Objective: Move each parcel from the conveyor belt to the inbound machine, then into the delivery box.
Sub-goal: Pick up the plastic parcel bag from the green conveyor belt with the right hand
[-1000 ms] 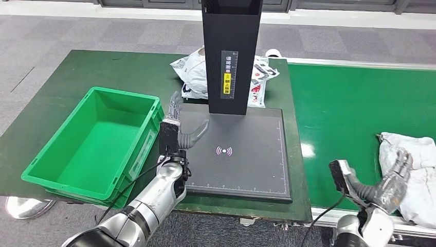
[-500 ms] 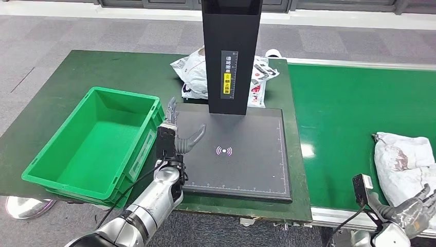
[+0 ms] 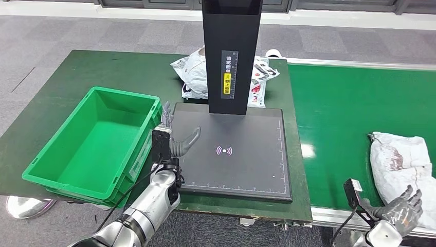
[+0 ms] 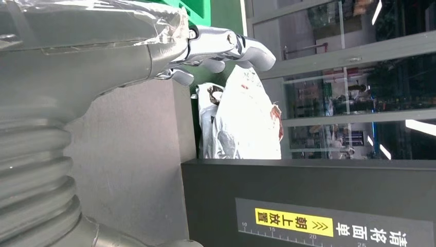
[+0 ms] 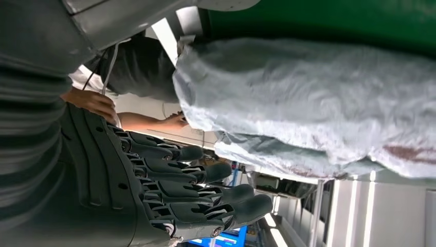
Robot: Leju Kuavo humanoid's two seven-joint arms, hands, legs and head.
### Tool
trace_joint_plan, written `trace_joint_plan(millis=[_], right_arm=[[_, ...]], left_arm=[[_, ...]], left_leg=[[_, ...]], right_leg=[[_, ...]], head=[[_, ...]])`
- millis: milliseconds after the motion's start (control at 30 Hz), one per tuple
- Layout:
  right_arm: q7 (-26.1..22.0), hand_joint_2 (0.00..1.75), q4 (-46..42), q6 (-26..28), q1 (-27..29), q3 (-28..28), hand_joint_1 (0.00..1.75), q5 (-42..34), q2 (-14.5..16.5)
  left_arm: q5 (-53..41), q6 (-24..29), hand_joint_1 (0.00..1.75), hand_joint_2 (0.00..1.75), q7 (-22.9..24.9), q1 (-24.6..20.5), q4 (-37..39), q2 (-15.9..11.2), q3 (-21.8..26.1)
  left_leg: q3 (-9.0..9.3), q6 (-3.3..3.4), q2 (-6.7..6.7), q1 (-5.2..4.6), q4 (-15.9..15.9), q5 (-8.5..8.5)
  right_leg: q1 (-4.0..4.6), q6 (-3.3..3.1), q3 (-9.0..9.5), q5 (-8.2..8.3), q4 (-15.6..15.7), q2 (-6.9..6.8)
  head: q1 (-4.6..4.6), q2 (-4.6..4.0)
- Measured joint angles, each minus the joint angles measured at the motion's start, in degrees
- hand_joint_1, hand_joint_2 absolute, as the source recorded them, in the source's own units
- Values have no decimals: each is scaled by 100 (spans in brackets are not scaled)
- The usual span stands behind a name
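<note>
White parcel [image 3: 402,157] lies just beyond my empty, spread right hand [image 3: 400,212]; my left hand [image 3: 174,140] hovers open, holding nothing.

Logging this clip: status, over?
Both hands open: left hand over scanner pad, right hand beside parcel, not touching. Parcel on belt. Bin empty. Path to pad unobstructed.

The head view looks down on the scanner [image 3: 231,149] and belt [image 3: 355,128]; each wrist view sits close behind its hand, sharing the scanner or parcel [image 5: 319,103].
</note>
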State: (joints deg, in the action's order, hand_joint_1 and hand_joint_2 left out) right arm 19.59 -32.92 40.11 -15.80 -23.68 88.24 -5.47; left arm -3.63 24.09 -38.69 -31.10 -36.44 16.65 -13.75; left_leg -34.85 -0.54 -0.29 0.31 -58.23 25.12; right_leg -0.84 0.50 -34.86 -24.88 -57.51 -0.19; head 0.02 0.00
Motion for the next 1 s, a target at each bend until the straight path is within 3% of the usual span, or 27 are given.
trace_joint_plan(millis=[300,433,567,767,1000], right_arm=[[525,175,789,-376,-264,200,0,2,-233],[748,175,1042,-777,-386,340,175,-1,-328],[780,175,1208,-1140,-484,428,175,-3,-352],[816,175,1353,-1255,-593,469,175,0,-358],[145,175,1450,-483,-655,469,175,-32,-388]], left_arm=[[23,-13,0,175,0,1,0,-4,46],[60,-15,0,175,0,-5,12,-5,50],[111,-15,0,175,0,-4,14,-13,67],[109,-4,0,175,0,4,36,-11,91],[68,7,0,175,0,5,79,31,96]], left_leg=[[3,1,1,0,-1,0],[11,4,1,0,-1,2],[22,12,1,1,-1,4],[20,24,-4,-2,-4,-3],[18,23,-1,-2,-4,-2]], right_leg=[[0,0,1,0,2,1],[1,1,12,-1,6,1],[1,8,29,-3,10,-2],[-1,17,34,4,13,-16],[0,18,27,5,12,-11]], head=[[-1,0],[-1,0],[-2,0],[0,0],[0,0]])
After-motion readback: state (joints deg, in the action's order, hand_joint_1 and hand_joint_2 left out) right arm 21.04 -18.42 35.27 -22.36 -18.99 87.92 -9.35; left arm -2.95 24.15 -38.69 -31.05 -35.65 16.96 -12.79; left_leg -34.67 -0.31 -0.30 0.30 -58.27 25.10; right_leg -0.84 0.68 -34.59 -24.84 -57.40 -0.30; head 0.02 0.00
